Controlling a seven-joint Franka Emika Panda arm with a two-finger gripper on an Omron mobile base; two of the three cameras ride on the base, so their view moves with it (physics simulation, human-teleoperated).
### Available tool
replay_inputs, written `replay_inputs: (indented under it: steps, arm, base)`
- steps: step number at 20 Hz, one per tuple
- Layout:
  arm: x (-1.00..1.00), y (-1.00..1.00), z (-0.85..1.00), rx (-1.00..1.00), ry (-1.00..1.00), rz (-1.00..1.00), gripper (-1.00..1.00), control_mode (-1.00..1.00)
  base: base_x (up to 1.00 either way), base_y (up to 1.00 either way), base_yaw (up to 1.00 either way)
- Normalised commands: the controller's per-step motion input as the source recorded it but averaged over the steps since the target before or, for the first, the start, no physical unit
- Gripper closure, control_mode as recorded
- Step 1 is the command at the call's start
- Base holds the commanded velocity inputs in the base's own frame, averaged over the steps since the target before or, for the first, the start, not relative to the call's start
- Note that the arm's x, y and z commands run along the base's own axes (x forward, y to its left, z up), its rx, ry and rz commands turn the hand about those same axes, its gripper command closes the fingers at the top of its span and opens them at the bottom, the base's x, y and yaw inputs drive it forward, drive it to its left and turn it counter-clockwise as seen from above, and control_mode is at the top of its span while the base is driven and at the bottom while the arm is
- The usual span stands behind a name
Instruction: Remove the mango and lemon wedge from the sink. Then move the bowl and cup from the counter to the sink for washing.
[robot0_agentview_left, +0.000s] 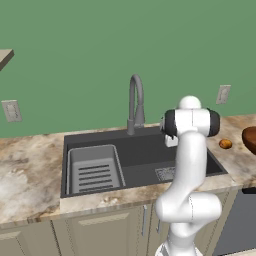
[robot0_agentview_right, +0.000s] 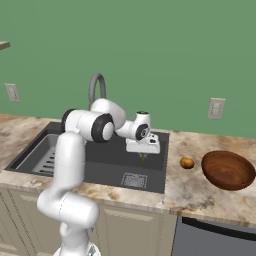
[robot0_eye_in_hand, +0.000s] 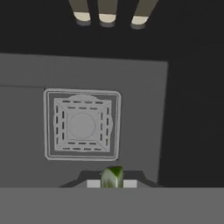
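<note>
Gripper (robot0_agentview_right: 143, 158) pinched narrow on the lemon wedge (robot0_eye_in_hand: 112, 177), raised over the sink (robot0_agentview_right: 100, 165) — mango (robot0_agentview_right: 187, 162) already on the counter (robot0_agentview_right: 200, 192). Next: carry the wedge right, release beside it.

The dark grey rectangular sink (robot0_agentview_right: 107, 165) looks matt and smooth, like moulded composite. Just behind it, the grey gooseneck faucet (robot0_agentview_left: 135, 102) has a dull metal sheen. Right of the sink, the beige-and-brown marbled stone counter (robot0_agentview_right: 200, 195) looks polished, and the wide reddish-brown bowl (robot0_agentview_right: 228, 170) on it shows wood grain.
</note>
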Motion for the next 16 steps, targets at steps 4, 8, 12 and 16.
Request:
replay_inputs:
  steps: [4, 8, 12, 16]
  arm:
    - [-0.17, -0.03, 0.30, 0.00, 0.00, 0.00, 1.00, -1.00]
    - [-0.14, 0.00, 0.31, 0.00, 0.00, 0.00, 1.00, -1.00]
    - [-0.14, -0.03, 0.32, 0.00, 0.00, 0.00, 1.00, -1.00]
    - [-0.15, -0.07, 0.33, 0.00, 0.00, 0.00, 1.00, -1.00]
  base:
    - [0.00, 0.00, 0.00]
    - [0.00, 0.00, 0.00]
    - [0.00, 0.00, 0.00]
    - [0.00, 0.00, 0.00]
